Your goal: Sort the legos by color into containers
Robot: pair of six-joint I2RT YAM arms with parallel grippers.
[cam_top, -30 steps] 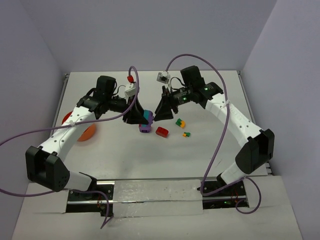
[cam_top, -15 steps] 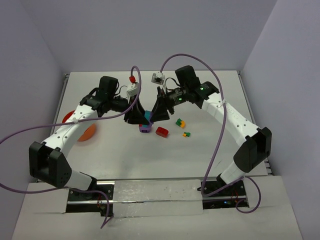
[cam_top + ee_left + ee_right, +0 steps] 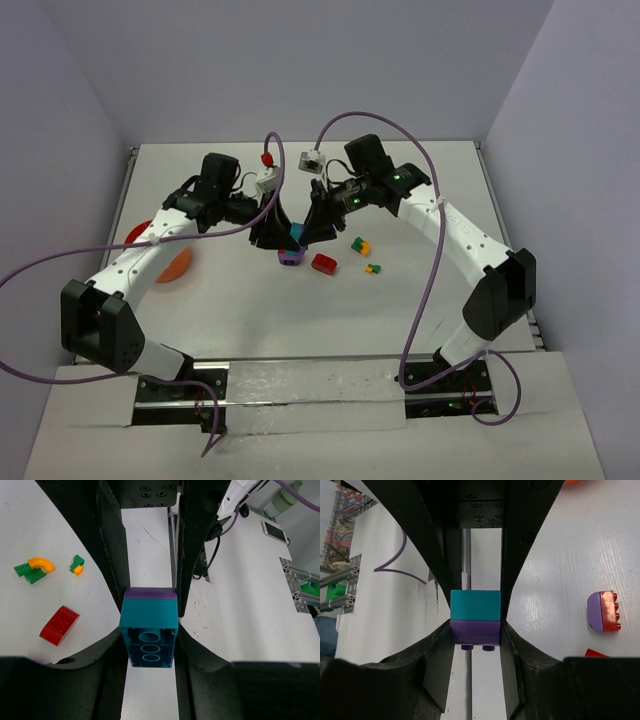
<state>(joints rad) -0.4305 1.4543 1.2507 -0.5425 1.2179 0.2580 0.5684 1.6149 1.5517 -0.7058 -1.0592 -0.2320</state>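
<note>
Near the middle of the table point(image 3: 430, 190), the left hand point(image 3: 272, 235) grips the teal brick point(image 3: 149, 630) and the right hand point(image 3: 320, 228) pinches the purple brick point(image 3: 475, 631) stuck to it. Pulling crooked could make one slip and fall.

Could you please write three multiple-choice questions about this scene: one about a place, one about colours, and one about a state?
1. Where is the bowl?
A) between the grippers
B) at the left, partly under the left arm
C) by the right arm's base

2. Which colours does the held stack have?
A) red and green
B) teal and purple
C) orange and yellow

3. The left gripper is
A) shut on the stack
B) open above the table
C) out of view

Answers: 1 B, the orange rim shows beside that arm. 2 B, both wrist views show teal joined to purple. 3 A, it presses the stack from both sides.
</note>
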